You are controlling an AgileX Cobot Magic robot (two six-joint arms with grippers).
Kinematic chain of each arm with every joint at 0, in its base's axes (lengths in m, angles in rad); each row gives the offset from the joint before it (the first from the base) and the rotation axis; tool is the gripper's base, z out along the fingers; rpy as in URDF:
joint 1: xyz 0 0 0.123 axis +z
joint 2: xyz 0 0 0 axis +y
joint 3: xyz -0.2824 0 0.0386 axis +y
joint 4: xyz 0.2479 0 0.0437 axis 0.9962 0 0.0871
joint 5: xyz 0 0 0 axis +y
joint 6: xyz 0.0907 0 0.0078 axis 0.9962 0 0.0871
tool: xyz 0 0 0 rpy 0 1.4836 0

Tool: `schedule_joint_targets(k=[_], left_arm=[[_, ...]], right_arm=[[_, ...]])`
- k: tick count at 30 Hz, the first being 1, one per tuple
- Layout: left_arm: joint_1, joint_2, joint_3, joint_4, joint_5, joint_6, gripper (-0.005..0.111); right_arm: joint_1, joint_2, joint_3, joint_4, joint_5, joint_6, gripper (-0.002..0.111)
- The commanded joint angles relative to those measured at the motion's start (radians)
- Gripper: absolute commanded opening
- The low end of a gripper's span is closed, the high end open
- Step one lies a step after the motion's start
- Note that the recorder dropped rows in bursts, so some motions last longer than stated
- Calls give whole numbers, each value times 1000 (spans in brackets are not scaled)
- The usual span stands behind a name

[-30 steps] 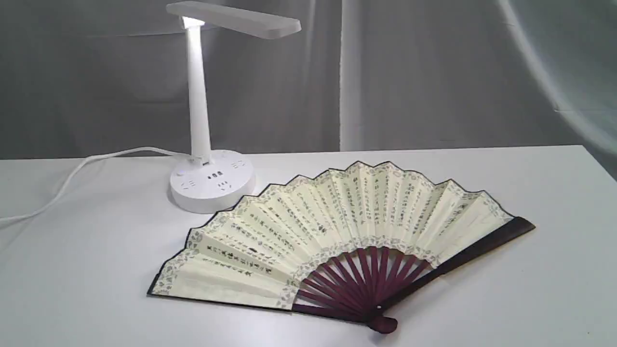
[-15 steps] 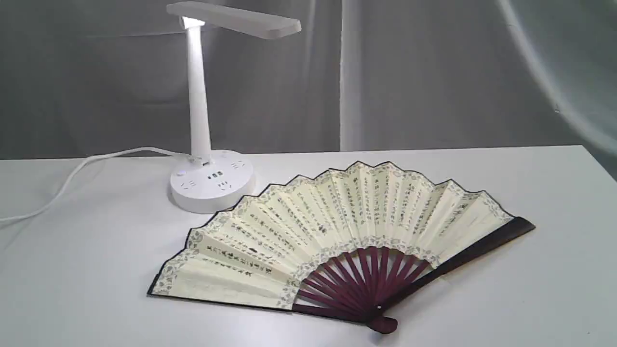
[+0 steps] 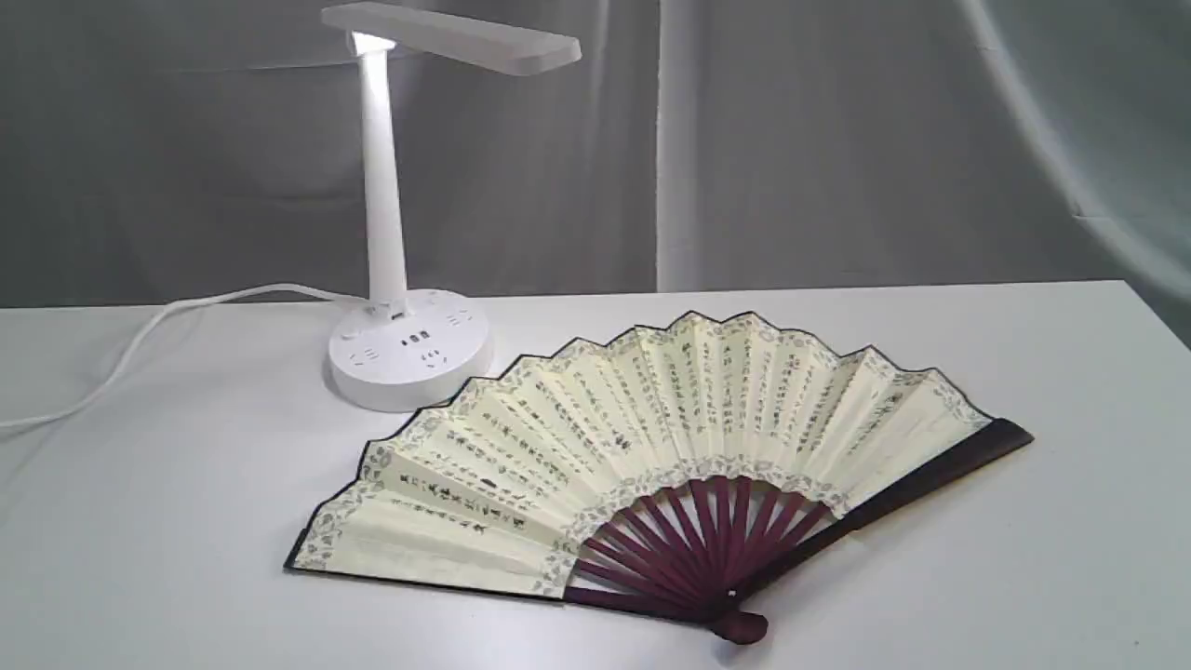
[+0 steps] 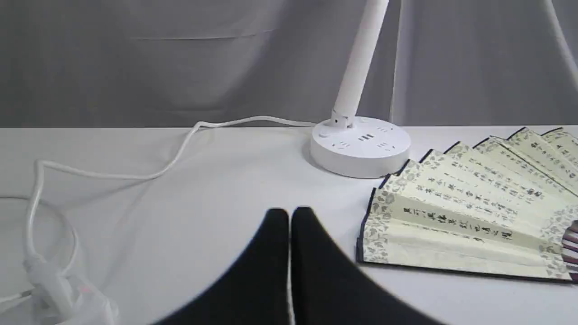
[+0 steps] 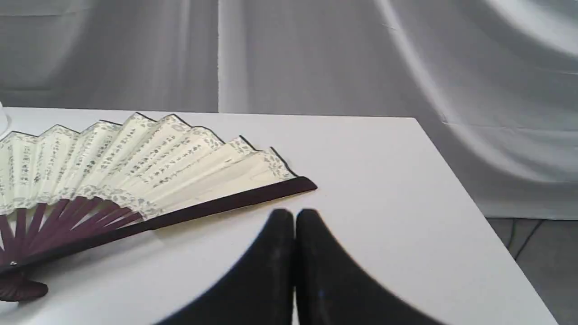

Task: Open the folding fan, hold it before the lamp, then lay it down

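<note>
The folding fan (image 3: 651, 437) lies spread open and flat on the white table (image 3: 140, 558), cream pleats with black calligraphy, maroon ribs meeting at the pivot near the front. The white lamp (image 3: 381, 214) stands behind its left end, bar head lit, round base close to the fan's edge. Neither gripper shows in the exterior view. My left gripper (image 4: 290, 215) is shut and empty, off the fan (image 4: 469, 212) at its left end, with the lamp (image 4: 360, 144) beyond. My right gripper (image 5: 294, 216) is shut and empty, well above the table and away from the fan (image 5: 135, 176).
The lamp's white cord (image 3: 140, 344) runs left across the table and ends in a plug and loops (image 4: 45, 271) near the left gripper. A grey draped curtain (image 3: 791, 140) hangs behind. The table's right edge (image 5: 474, 207) drops off beside the right gripper.
</note>
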Motion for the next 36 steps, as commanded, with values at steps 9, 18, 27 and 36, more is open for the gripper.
schedule_joint_targets(k=[9,18,27,36], left_arm=[[-5,-3,4,-4,3,-3,0],[7,-3,4,-6,3,-3,0],[9,-3,4,-6,3,-3,0],[53,-3,4,-6,-3,-3,0]], right_arm=[[5,-5,3,-11,5,2,0],[5,-5,3,-11,5,2,0],[5,-5,3,-11,5,2,0],[5,-5,3,-11,5,2,0]])
